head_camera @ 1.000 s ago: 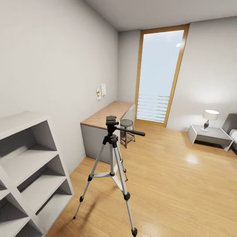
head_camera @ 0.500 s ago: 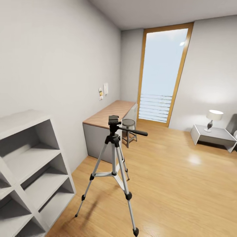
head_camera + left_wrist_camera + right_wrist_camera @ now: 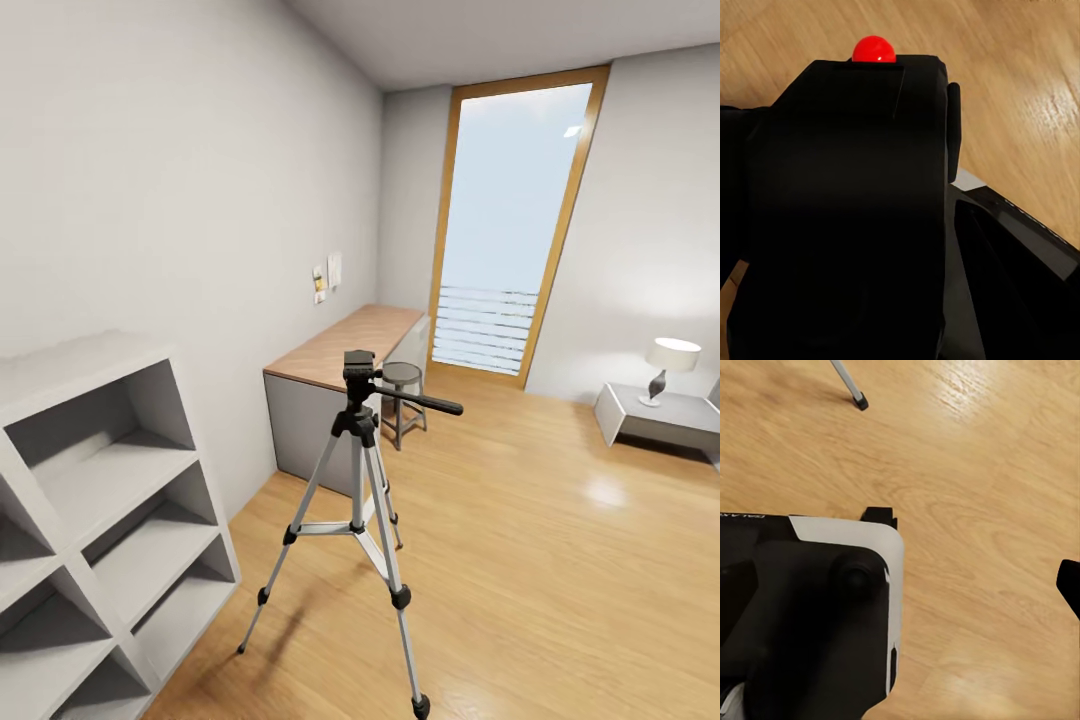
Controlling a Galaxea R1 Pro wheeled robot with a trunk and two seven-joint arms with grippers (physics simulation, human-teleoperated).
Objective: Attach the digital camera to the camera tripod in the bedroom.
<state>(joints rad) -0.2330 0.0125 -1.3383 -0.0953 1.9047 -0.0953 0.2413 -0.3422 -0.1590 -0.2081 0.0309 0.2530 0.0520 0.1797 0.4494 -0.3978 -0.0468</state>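
Note:
The camera tripod stands on the wood floor in the middle of the head view, with silver legs, a black head and a pan handle pointing right. Nothing sits on its head. In the left wrist view the black digital camera with its red dot sits very close to the lens and hangs above the floor, with my left gripper shut on it. The right wrist view shows one dark fingertip at each side edge of the picture, nothing held, and one tripod foot on the floor.
A white cube shelf stands close at the left. Beyond the tripod are a desk with a stool along the left wall. A tall window is in the far wall. A low white table with a lamp stands at the right. My base shows below the right wrist.
The whole head view has shifted, so everything sits a little further right in the picture. The tripod itself has not moved on the floor.

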